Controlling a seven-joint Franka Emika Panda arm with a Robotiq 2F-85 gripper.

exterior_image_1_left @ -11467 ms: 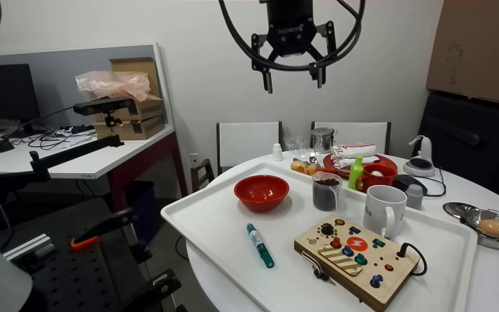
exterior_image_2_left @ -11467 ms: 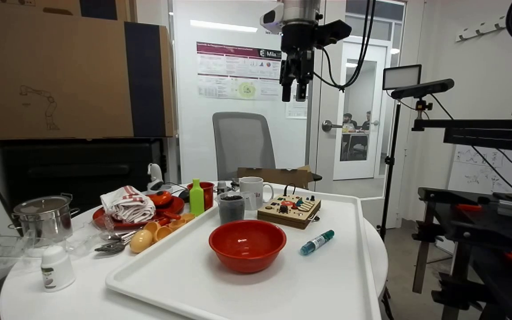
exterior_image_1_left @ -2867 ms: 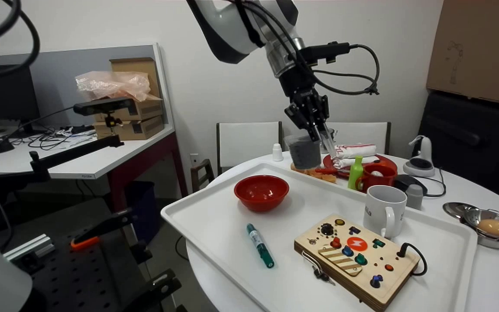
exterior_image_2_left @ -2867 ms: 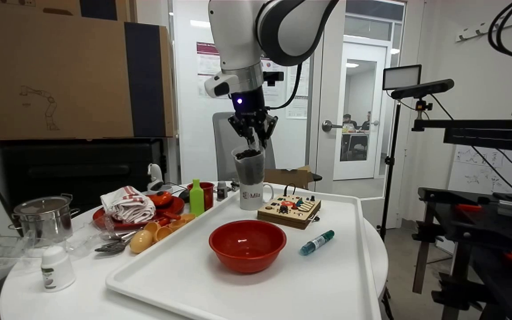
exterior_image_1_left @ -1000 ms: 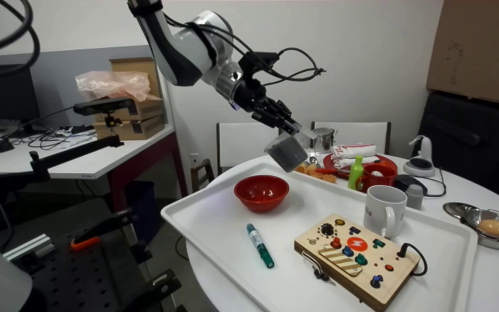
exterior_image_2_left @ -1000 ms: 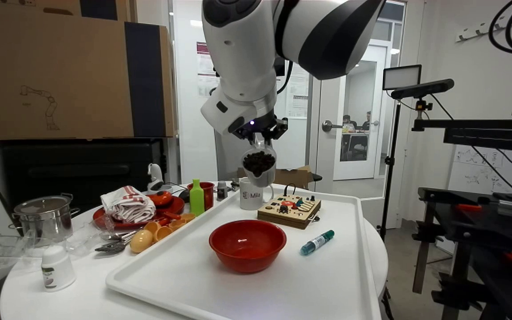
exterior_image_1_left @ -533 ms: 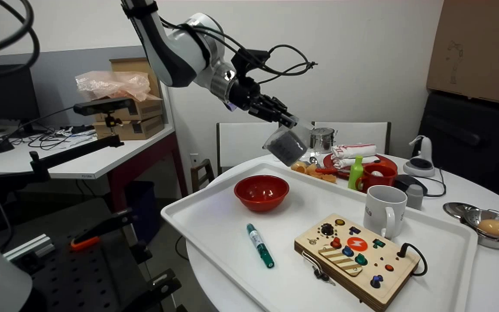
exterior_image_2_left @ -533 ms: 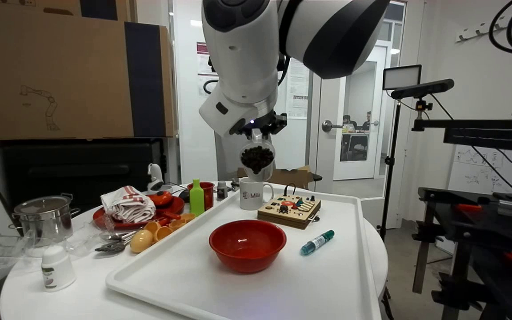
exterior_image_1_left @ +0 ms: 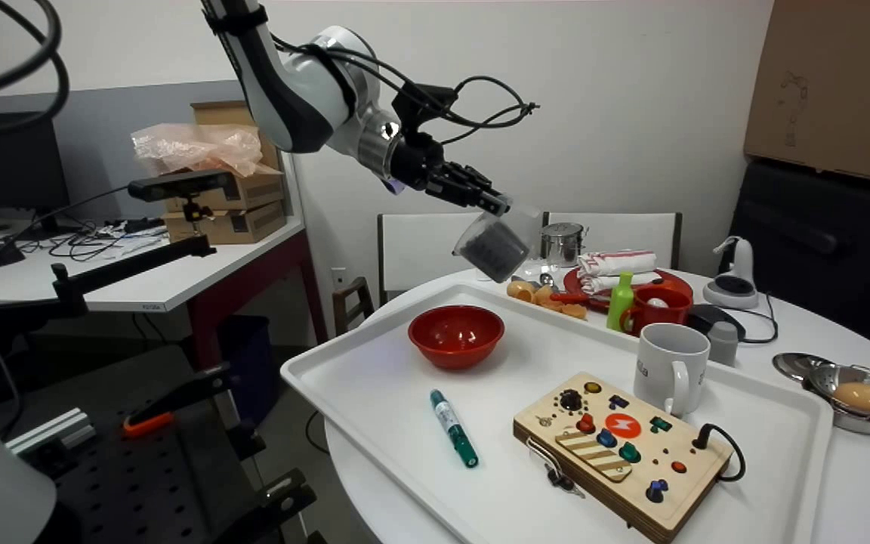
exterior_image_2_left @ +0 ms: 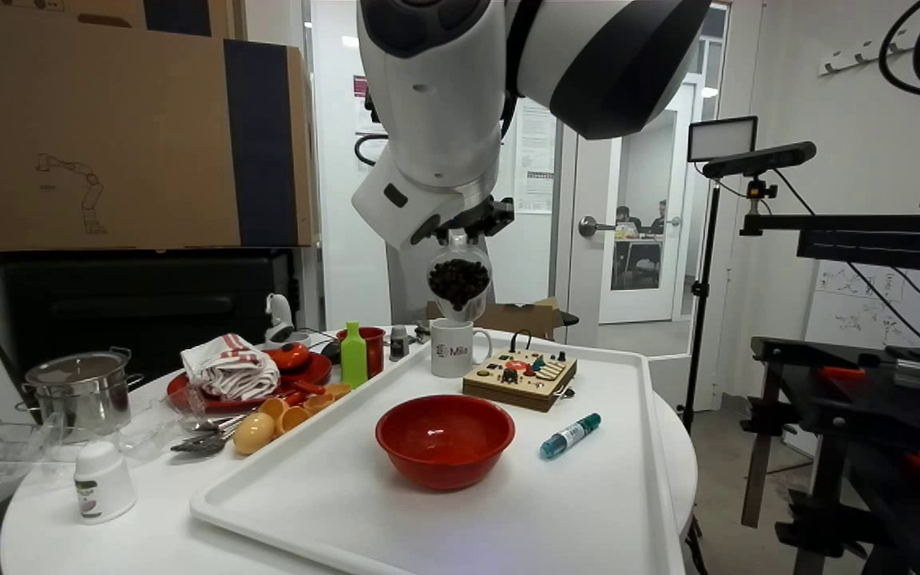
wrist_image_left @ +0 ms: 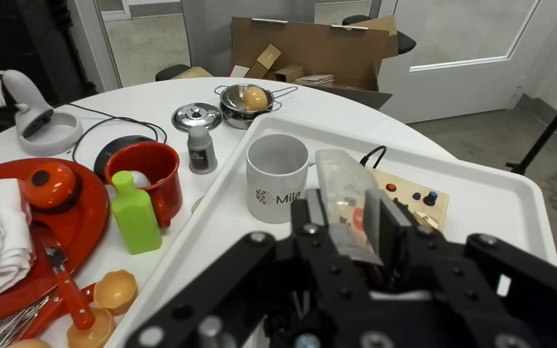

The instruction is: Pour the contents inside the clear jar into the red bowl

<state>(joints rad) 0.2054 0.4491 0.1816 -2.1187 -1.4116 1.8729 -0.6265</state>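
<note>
A: What carries all this?

B: A round white table [exterior_image_2_left: 152, 551], and on it a wide rectangular white plastic tray [exterior_image_2_left: 332, 499].

A: Where is the pour meant to go?

B: Into the shallow round glossy red bowl [exterior_image_1_left: 456, 340], upright on the tray. I can see nothing lying in it.

A: And the greyish see-through cylindrical jar [exterior_image_1_left: 492, 249]?

B: Hanging in the air, apart from the bowl and higher than it.

A: Which way is that from the black two-fingered claw [wrist_image_left: 354, 208]?

B: Below it. The claw is closed down to the thickness of the jar's clear handle [wrist_image_left: 344, 181] and has hold of that, with the handle on the jar's upper side.

A: So the long axis decides it.

B: Yes. It slants: base down and away from the bowl, mouth up and toward the bowl's side. In both exterior views the lip shows above the bowl, so I judge the next move wants more tilt, mouth dropping below base, and little travel.

A: And what's inside?

B: Small dark pellets [exterior_image_2_left: 458, 281], crowding toward the lower lip; none shows falling. They will likely come in a rush once the mouth dips, so I'd make sure the lip is well inside the bowl's rim and the handle doesn't twist in the grip.
</note>
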